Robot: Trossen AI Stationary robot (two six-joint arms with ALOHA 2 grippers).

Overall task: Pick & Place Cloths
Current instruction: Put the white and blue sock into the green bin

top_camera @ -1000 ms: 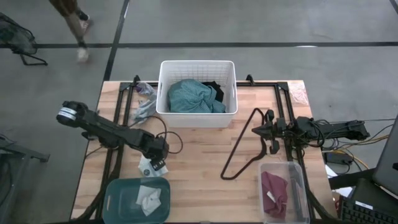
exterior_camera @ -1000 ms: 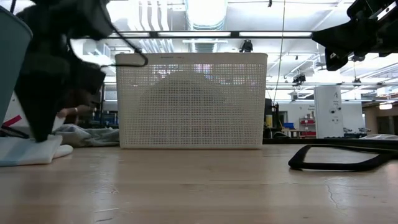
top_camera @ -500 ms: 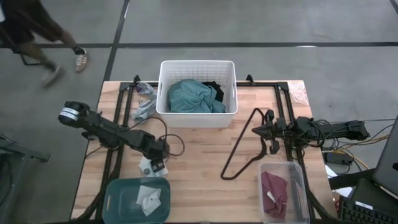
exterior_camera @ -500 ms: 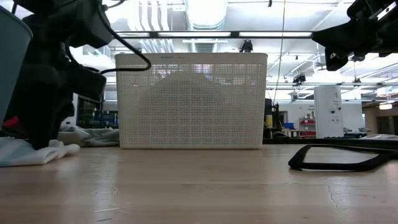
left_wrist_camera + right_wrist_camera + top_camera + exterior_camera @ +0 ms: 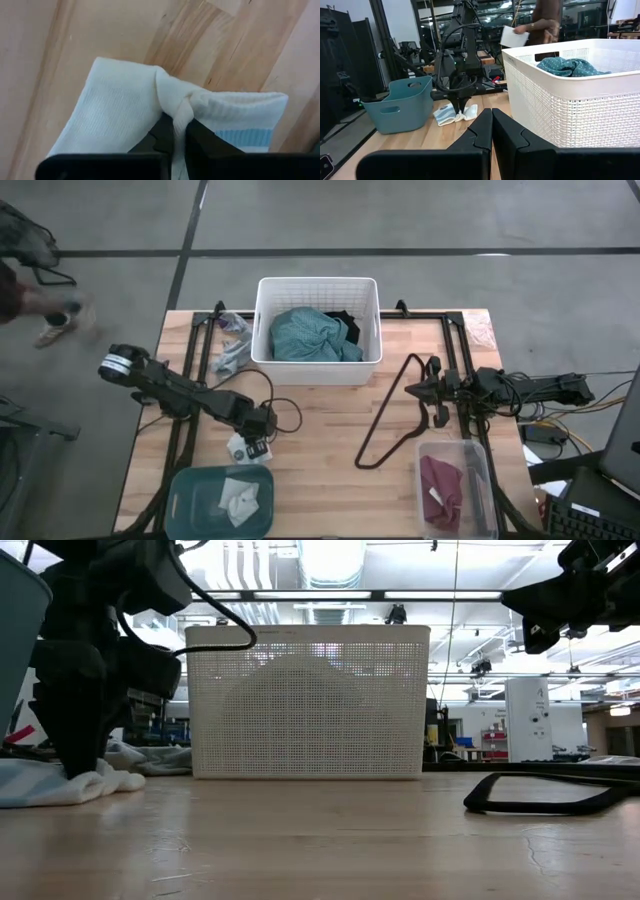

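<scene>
A small white cloth [image 5: 125, 105] with a pale blue stripe lies on the wooden table near its left front. My left gripper [image 5: 179, 131] stands over it, fingers pointing down, shut on a raised fold. The same gripper [image 5: 247, 442] shows in the high view just beyond the teal bin [image 5: 190, 490], which holds another white rag [image 5: 238, 500]. A teal cloth [image 5: 310, 335] and a black one [image 5: 344, 326] lie in the white basket [image 5: 318, 372]. A maroon cloth [image 5: 441, 490] lies in the clear bin. My right gripper [image 5: 436, 398] hangs shut above the table's right side. My left gripper pinches a gathered ridge [image 5: 181, 109] in the middle of the white cloth between its two fingers. The fingers [image 5: 82, 755] come from above, pointing down. The cloth lies on the table around them, puckered toward the pinch.
A thin black wire hanger [image 5: 392, 420] lies on the table between the basket and the clear bin [image 5: 478, 480]. A grey rag [image 5: 232, 356] lies left of the basket. Bare wood stretches across the table's middle. A person shows beyond the table's far left.
My left gripper has shifted slightly toward the table's right edge and shut on the white cloth, drawing its middle up into a ridge while the cloth's ends stay on the table. A person has walked leftward beyond the table.
</scene>
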